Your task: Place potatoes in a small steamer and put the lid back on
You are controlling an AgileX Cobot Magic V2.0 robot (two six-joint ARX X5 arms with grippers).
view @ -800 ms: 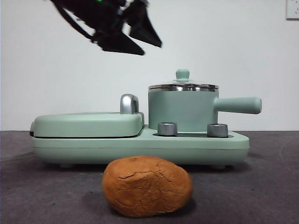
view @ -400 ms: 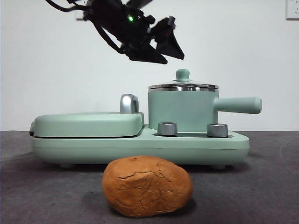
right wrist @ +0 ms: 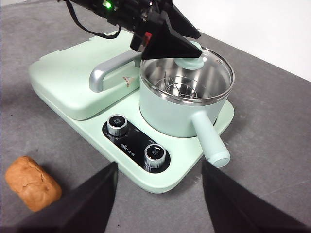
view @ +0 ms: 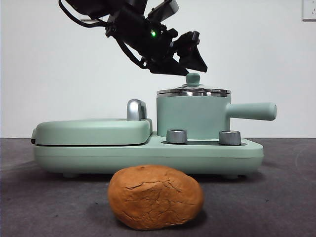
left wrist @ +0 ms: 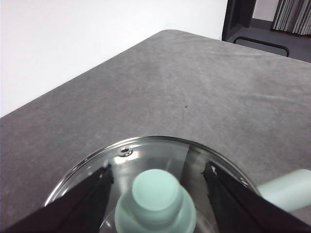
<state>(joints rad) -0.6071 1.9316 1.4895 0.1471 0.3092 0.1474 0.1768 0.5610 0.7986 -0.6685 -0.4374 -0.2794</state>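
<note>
A mint-green cooking base is seen on a grey table, with a flat griddle cover and its chrome handle occupying one half and two steel dials set along the front edge at about 6 o'clock from the small steamer. The steamer is seated on the other half of the base, its straight side handle held level and pointed toward 3 o'clock in the front view, out past the base's end. The glass lid is still seated on the steel rim, its knob upright; in the right wrist view a wire rack can be made out through the glass. The left gripper is shown just above the lid, reaching in from 10 o'clock, its jaws spread wide to either side of the knob without touching it, nothing held between them. The right gripper is kept high and well back from the appliance, its jaws likewise parted and empty. The potato is left lying on the table in front of the base, at 6 o'clock from it and apart from it, with its long axis running side to side, parallel to the base's front edge. The path between potato and steamer is blocked only by the seated lid.
</note>
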